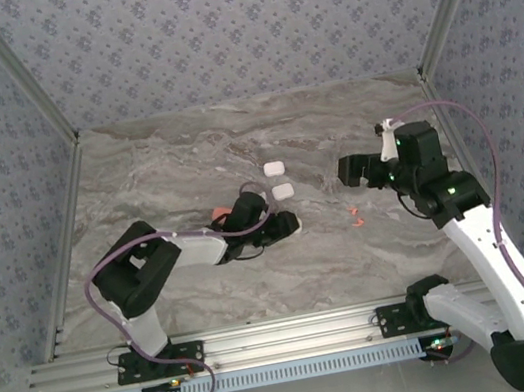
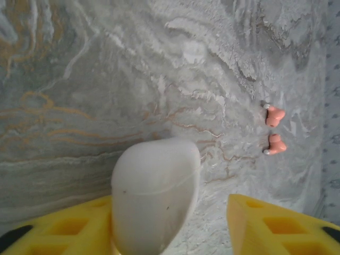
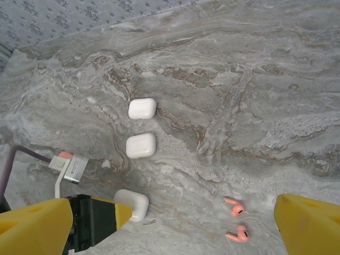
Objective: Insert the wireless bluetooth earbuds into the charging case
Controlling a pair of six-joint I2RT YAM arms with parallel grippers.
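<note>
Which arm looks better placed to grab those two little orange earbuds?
The right. The right gripper hangs open and empty, high above the table, while the left gripper is open around a white case.

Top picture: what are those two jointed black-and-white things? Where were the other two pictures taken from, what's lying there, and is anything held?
Those are two robot arms, left and right, bolted at the near edge of a marble table and seen from a camera above. Each ends in a two-finger gripper. The other pictures come from cameras on the wrists, so the yellow blocks are that arm's own fingers. On the table lie three white charging cases and two orange-red earbuds. The left gripper is open around one case, which leans on one finger with a gap to the other, so nothing clamps it. The right gripper is open and empty, high above the table.
</note>
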